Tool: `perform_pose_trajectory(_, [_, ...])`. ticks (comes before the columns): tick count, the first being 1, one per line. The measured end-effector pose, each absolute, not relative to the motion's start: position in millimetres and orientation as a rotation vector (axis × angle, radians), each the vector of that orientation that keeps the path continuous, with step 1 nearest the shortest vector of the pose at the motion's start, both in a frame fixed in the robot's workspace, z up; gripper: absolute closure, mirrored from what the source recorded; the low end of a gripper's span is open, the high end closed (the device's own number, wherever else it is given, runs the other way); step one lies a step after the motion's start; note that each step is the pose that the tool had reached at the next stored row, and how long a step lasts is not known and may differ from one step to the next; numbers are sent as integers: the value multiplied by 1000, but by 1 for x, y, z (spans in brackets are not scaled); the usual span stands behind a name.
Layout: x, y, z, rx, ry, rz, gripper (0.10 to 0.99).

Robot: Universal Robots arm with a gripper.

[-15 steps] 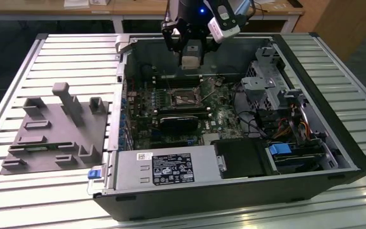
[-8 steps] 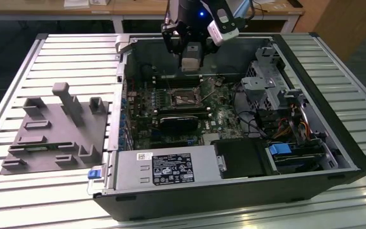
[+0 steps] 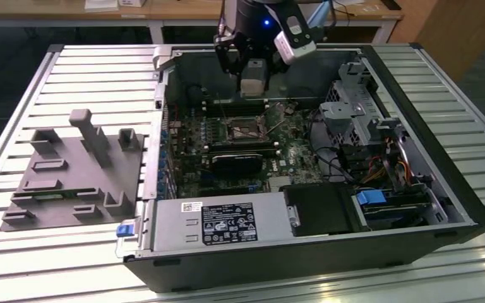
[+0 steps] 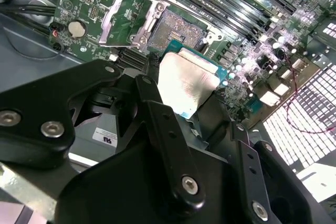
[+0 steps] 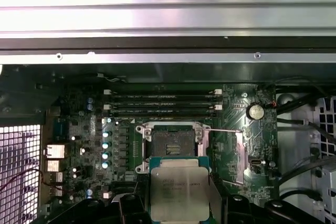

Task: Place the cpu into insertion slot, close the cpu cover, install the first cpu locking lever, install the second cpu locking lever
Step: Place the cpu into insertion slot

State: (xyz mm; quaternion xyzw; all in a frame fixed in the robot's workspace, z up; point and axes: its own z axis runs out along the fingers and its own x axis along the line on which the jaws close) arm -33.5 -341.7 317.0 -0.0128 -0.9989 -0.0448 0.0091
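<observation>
In the exterior view, my gripper (image 3: 252,87) hangs over the open computer case (image 3: 460,199), close to the case's far wall. The insertion slot (image 3: 244,130) sits on the green board, near the middle of the case floor and under the arm. The grey power box (image 3: 213,222) lies along the case's near edge, well away from my work.

In the second wrist view, the black fingers (image 4: 153,103) are clamped on the cpu (image 4: 186,85). They pinch it by its sides, so I think the shiny top and the underside stay free. The chip is up in the air, just beside the slot (image 4: 181,27), not in it. The cpu cover (image 4: 109,24) is flipped up and away. That leaves the slot open so the chip can go in.

In the first wrist view, the cpu (image 5: 179,190) lies flat and lined up square with the slot (image 5: 172,148). I think that is so its corners will match. A thin metal lever (image 5: 227,129) is swung out to the side, so nothing holds the cover down.
</observation>
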Motion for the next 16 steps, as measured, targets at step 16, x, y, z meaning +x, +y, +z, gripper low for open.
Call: perform_pose_trajectory(16, [-33,-342,295,-40,-3120,-140,549])
